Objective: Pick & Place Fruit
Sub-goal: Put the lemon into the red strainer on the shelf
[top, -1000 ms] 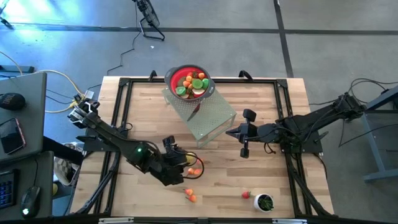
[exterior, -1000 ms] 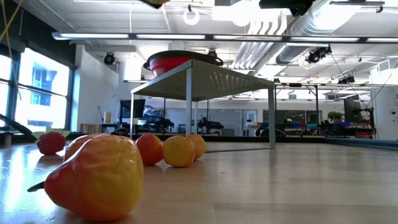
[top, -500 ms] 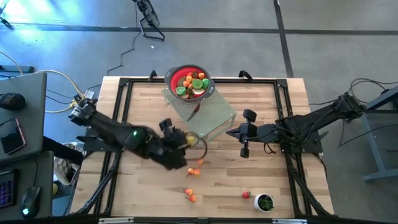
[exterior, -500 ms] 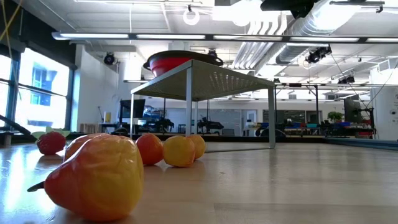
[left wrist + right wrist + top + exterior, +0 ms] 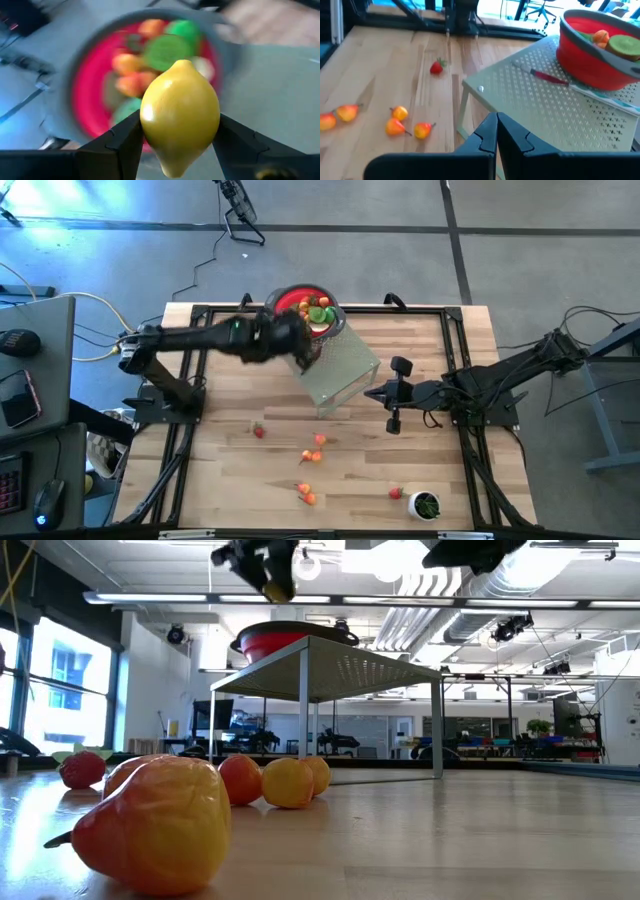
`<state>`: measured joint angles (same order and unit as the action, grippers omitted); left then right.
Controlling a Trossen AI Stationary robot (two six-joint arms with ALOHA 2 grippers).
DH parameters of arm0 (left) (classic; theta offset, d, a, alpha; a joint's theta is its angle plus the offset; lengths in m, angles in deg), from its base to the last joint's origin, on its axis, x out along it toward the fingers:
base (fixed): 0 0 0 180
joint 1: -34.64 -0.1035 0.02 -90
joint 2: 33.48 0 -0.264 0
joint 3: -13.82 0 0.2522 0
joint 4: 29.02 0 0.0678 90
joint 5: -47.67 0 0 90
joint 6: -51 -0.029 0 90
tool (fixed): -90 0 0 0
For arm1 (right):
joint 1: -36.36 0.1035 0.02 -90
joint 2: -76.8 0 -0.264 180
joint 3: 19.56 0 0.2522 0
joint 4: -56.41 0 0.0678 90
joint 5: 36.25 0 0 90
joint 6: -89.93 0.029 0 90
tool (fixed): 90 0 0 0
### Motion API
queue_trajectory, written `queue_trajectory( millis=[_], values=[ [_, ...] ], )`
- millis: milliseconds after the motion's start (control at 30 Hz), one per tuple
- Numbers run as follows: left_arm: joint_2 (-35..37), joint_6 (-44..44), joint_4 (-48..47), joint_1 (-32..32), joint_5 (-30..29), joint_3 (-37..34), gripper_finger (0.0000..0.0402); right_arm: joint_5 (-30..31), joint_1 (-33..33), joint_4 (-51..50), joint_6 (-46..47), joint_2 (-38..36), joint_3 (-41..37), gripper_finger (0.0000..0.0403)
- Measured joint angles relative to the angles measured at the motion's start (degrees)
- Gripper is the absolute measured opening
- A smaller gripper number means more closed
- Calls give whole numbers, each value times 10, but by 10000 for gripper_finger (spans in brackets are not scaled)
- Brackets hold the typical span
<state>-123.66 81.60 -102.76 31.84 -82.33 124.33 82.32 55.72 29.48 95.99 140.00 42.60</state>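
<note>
Jaws of the left gripper (image 5: 175, 145) clasp a yellow lemon (image 5: 180, 115) above the fruit-filled red bowl (image 5: 82, 95).

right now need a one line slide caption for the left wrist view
Left gripper holds a yellow lemon above the red bowl of toy fruit.

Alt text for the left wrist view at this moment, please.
The left gripper holds a yellow toy lemon between its two dark fingers, poised over the red bowl already filled with orange and green toy fruit; the background is motion-blurred.
</note>
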Motion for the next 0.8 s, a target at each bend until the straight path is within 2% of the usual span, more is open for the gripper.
queue_trajectory(
  millis=[133, 300, 400, 567, 800],
  values=[
    [0, 0, 0, -67, 2, 0, 200, 0, 0, 0, -1, 0, -10, 2],
    [0, -4, 4, -122, 8, 0, 200, -2, 0, 1, 11, 0, -15, 2],
    [0, -4, 3, -147, 34, 0, 200, -2, 0, 1, 15, 0, -15, 2],
    [-3, -2, 3, -168, 82, 0, 200, -2, 0, 1, 14, 0, -15, 2],
    [-25, 1, -3, -167, 85, 0, 200, -2, 0, 1, 12, 0, -15, 2]
  ],
)
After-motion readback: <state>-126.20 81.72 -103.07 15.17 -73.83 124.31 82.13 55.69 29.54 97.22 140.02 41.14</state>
